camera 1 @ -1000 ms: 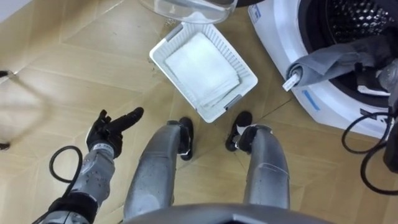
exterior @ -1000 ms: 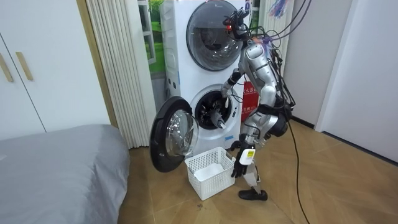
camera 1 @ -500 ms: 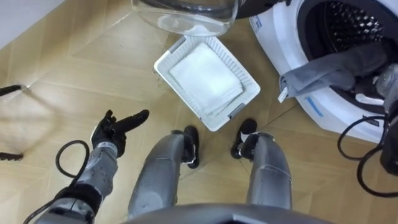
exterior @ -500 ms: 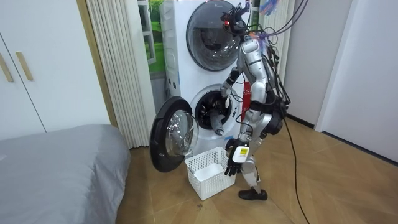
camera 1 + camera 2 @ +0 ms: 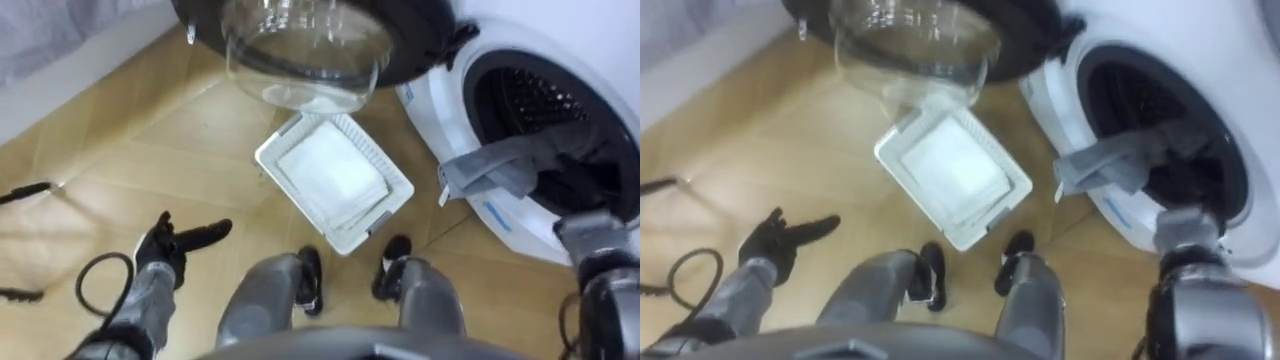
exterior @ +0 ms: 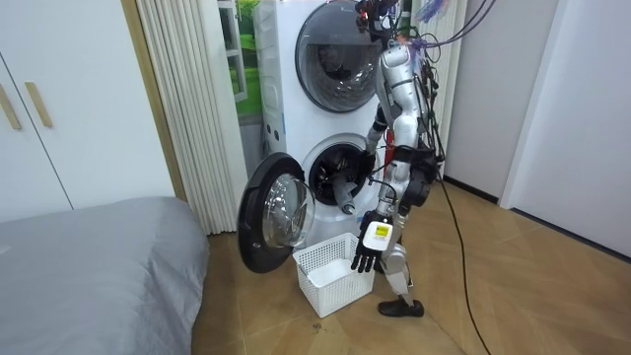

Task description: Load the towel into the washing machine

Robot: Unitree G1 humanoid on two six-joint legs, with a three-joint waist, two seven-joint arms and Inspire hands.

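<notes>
Standing upright in front of the washing machine (image 5: 440,110), the robot has the white basket (image 5: 266,160) on the wood floor (image 5: 120,150) just ahead of its feet. The machine's round door (image 5: 300,50) is swung wide open over the far end of the basket. The drum (image 5: 540,100) is open.

The grey towel (image 5: 500,170) is draped over the drum's lower rim. One part lies inside the drum. The other end pokes out past the front, with a small white tag hanging from it. The towel is apart from the basket and above the floor.

The right arm (image 5: 1185,240) reaches up to the drum's mouth. The right hand (image 5: 1178,188) is a dark shape just beside the towel, and it cannot be told whether it holds anything.

The left hand (image 5: 175,245) is low on the robot's left, above the floor and well apart from the basket. Its fingers are straight and spread, it holds nothing, and one finger points toward the robot's legs. In the room view it hangs by the near side of the basket.

A folded white cloth (image 5: 330,170) lies flat in the bottom of the basket. The room view shows a second machine (image 6: 335,49) stacked on top, a curtain (image 6: 187,99) at the room view's left and a grey bed (image 6: 89,256) in the corner.
</notes>
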